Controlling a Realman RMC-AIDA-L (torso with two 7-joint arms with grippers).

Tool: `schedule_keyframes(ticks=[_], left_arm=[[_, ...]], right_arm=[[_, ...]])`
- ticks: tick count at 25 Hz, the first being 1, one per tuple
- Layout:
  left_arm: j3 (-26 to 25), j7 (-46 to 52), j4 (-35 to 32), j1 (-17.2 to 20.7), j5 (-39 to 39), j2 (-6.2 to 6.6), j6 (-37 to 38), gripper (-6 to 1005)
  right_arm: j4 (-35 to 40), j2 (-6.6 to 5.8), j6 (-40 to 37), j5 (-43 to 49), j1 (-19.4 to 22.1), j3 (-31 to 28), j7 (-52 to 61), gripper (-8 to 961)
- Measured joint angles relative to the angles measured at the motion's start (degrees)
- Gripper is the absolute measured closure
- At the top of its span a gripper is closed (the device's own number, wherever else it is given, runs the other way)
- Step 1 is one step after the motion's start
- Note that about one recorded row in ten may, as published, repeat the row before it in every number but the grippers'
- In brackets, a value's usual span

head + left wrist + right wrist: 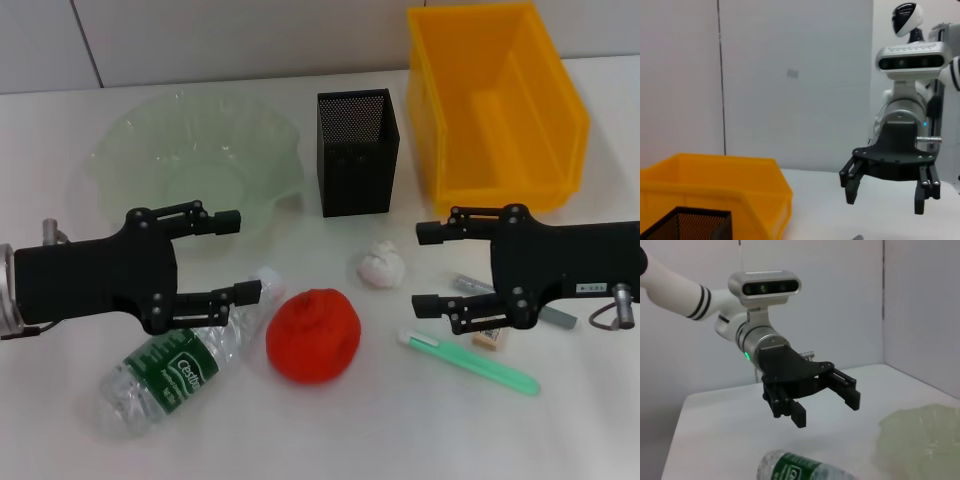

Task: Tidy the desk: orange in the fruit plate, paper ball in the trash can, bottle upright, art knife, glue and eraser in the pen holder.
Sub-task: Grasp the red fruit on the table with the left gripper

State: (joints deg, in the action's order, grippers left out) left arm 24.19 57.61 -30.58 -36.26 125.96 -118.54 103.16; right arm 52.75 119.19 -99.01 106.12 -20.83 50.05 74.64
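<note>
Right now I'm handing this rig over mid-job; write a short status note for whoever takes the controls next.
Left gripper: open, holding nothing, above the lying clear plastic water bottle with green label.
Right gripper: open, holding nothing, above the small beige eraser.
The wrinkled red-orange orange, crumpled white paper ball and green-handled art knife lie on the white table.
A grey stick, probably the glue, lies mostly hidden under the right gripper.
Done: nothing. The pale-green ruffled fruit plate, black mesh pen holder and yellow plastic trash can look empty.
Left: every item.
</note>
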Motion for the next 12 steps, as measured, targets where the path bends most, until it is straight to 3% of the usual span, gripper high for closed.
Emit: schedule_keyframes(ticks=[12], left_arm=[[1.0, -1.1, 4.3, -0.7, -0.3, -0.21, -5.4, 262]], right_arm=[[0.2, -0.09, -0.4, 2.3, 1.3, -4.6, 0.6, 147]])
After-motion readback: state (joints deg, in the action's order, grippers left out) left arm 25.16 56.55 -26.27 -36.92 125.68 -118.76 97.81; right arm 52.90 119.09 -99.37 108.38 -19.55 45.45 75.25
